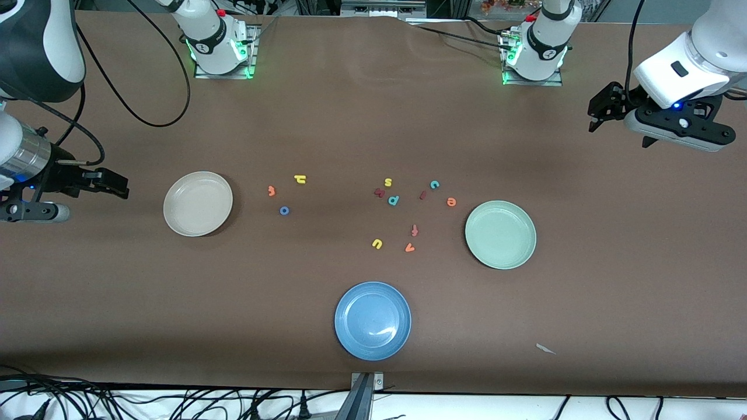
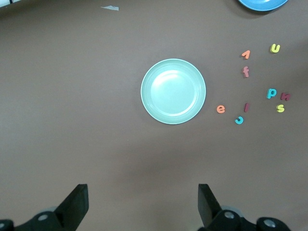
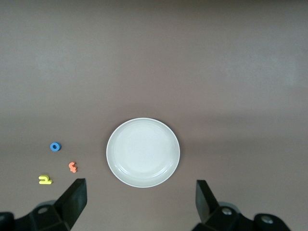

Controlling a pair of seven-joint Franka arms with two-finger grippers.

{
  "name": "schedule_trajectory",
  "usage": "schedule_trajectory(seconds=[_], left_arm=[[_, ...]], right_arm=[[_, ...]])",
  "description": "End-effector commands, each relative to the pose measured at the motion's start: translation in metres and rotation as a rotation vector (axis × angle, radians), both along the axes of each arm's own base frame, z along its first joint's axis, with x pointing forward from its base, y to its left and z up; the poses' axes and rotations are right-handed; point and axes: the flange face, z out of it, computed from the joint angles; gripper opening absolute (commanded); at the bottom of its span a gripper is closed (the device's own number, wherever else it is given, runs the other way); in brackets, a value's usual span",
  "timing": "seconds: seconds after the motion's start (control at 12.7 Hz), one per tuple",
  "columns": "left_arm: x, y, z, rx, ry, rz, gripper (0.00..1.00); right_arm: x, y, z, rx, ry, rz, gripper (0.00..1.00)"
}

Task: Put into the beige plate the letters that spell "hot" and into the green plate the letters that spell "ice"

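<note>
The empty beige plate [image 1: 198, 203] lies toward the right arm's end, with the yellow h [image 1: 300, 179], orange t [image 1: 271, 191] and blue o [image 1: 284, 210] loose beside it. The empty green plate [image 1: 500, 234] lies toward the left arm's end; the teal c [image 1: 435, 184], dark red i [image 1: 423, 195] and orange e [image 1: 451, 202] rest close by. My right gripper [image 1: 114, 184] hangs open over bare table at its end, the beige plate [image 3: 143, 152] in its view. My left gripper [image 1: 601, 111] hangs open over its end, seeing the green plate [image 2: 173, 91]. Neither holds anything.
A blue plate [image 1: 372, 320] sits nearest the front camera. Other letters lie mid-table: yellow s [image 1: 388, 182], teal p [image 1: 394, 200], a dark red letter [image 1: 379, 192], red f [image 1: 415, 230], yellow u [image 1: 377, 244], orange v [image 1: 409, 248]. A paper scrap [image 1: 545, 349] lies near the front edge.
</note>
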Motion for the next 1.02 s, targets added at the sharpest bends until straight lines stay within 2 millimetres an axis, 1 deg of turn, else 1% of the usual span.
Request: schedule_trajectory(seconds=[0.0, 0.47, 0.63, 0.71, 0.79, 0.87, 0.94], left_arm=[[-0.001, 0.005, 0.007, 0.029, -0.002, 0.001, 1.00], [-0.002, 0.001, 0.007, 0.030, 0.004, -0.005, 1.00], [-0.002, 0.002, 0.007, 0.030, 0.004, -0.004, 1.00], [-0.002, 0.001, 0.007, 0.030, 0.004, -0.005, 1.00], [-0.002, 0.001, 0.007, 0.030, 0.004, -0.005, 1.00], [-0.002, 0.001, 0.007, 0.030, 0.004, -0.007, 1.00], [-0.002, 0.001, 0.007, 0.030, 0.004, -0.007, 1.00]], right_arm=[[-0.006, 0.001, 0.011, 0.021, -0.013, -0.029, 1.00], [-0.007, -0.001, 0.014, 0.030, -0.018, -0.059, 1.00], [-0.011, 0.001, 0.023, 0.046, -0.027, -0.069, 1.00], [-0.013, 0.001, 0.025, 0.047, -0.021, -0.112, 1.00], [-0.015, 0.002, 0.031, 0.038, -0.033, -0.117, 1.00], [-0.017, 0.004, 0.034, 0.035, -0.035, -0.115, 1.00], [-0.016, 0.005, 0.032, 0.035, -0.030, -0.112, 1.00]])
